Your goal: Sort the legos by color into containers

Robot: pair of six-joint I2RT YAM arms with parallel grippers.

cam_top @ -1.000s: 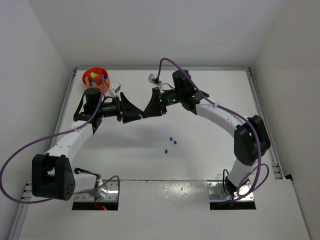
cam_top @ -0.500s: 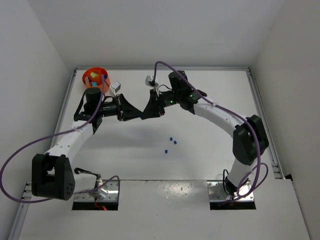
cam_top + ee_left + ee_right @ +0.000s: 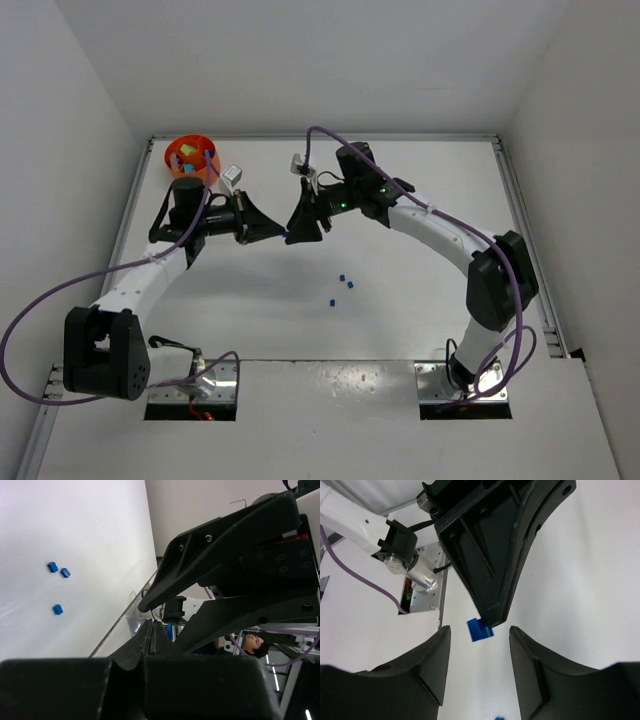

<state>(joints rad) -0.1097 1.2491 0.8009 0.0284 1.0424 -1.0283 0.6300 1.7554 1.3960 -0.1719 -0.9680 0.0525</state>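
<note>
The left tool [image 3: 489, 615] is clamped on a blue lego [image 3: 480, 629], which is held in the air above the surface [image 3: 420, 280]. The right tool [image 3: 299, 229] is positioned tip to tip with the left tool. Its fingers [image 3: 437, 650] are spread apart on either side of the lego, and no contact with it is seen. Three other blue legos [image 3: 342, 277] are located on the surface, near its middle. The orange bowl [image 3: 172, 158] is placed at the far left corner, with several coloured pieces contained in it.
</note>
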